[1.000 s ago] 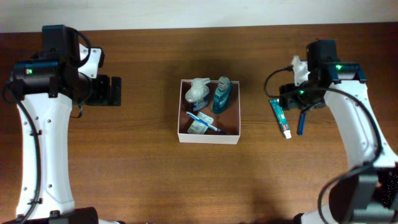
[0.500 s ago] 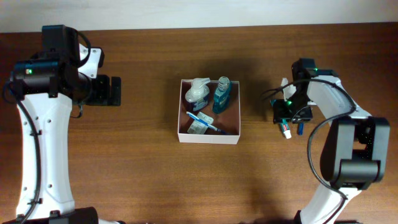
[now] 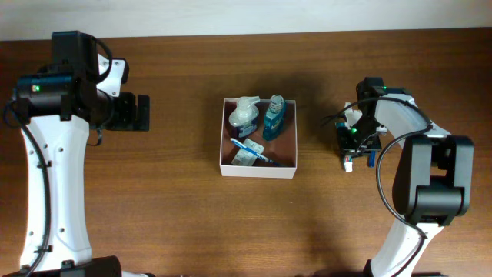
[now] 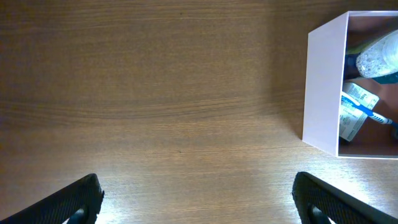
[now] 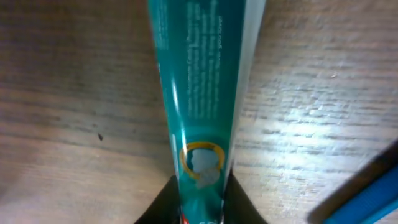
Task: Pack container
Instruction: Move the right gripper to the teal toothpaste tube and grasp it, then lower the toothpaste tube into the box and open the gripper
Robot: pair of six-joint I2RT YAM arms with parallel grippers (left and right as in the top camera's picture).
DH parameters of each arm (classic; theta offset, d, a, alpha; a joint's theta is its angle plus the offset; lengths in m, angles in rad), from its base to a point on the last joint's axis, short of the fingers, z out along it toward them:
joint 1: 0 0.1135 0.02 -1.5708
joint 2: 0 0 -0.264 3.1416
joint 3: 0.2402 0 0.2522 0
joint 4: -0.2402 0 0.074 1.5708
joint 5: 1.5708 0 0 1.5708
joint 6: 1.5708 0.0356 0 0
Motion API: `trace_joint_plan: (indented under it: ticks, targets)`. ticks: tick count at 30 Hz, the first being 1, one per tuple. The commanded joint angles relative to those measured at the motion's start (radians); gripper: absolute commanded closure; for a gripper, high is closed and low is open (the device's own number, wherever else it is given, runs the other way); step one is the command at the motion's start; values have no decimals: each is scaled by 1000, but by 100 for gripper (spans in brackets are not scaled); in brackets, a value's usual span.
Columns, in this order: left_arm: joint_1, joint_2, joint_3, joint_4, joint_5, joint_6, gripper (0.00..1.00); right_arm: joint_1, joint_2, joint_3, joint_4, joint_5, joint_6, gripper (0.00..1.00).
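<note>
The container (image 3: pixel 258 171), a shallow white-walled box with a pinkish-brown inside, sits mid-table. It holds a pump bottle (image 3: pixel 244 114), a teal bottle (image 3: pixel 274 117), a blue toothbrush (image 3: pixel 252 148) and a small packet (image 3: pixel 245 157). To its right a teal toothpaste tube (image 5: pixel 199 93) lies on the wood. My right gripper (image 5: pixel 200 200) is shut on the tube, one dark finger pressed to each side. From overhead the right gripper (image 3: pixel 356 141) covers most of the tube, and only the cap end (image 3: pixel 348 164) shows. My left gripper (image 3: pixel 142 113) stands open, well left of the box.
A blue stick-like item (image 3: pixel 372 158) lies just right of the tube, seen again at the lower right edge (image 5: pixel 373 193). In the left wrist view the container's white wall (image 4: pixel 323 81) is at the right, with bare wood under the left gripper (image 4: pixel 199 205).
My right arm came down over the toothpaste tube and its fingers closed onto the tube's sides. The left arm and the container's contents have not moved.
</note>
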Motion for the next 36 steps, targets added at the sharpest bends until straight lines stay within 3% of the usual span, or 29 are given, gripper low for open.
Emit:
trace_joint_plan:
  ticks: [1,8,15,19,22,29,32,36]
  targets:
    - [2,-23,14,-1,4,-13,0,-4,11,-5,-20,-9,6,87]
    - [2,-23,14,-1,4,-13,0,-3,-137,1,-66,-10,14,92]
    - [2,-23,14,-1,4,-13,0,44,-451,18,-164,-130,14,95]
    - [2,-23,14,-1,4,-13,0,148,-651,18,-181,-201,14,94]
    - [2,-23,14,-1,4,-13,0,326,-781,18,-177,-200,-70,96]
    - [2,-23,14,-1,4,-13,0,560,-733,14,-158,-167,-284,96]
    - [2,-23,14,-1,4,-13,0,602,-659,14,-139,-58,-366,96]
    - [2,-23,14,-1,4,-13,0,604,-545,14,-45,81,-366,96]
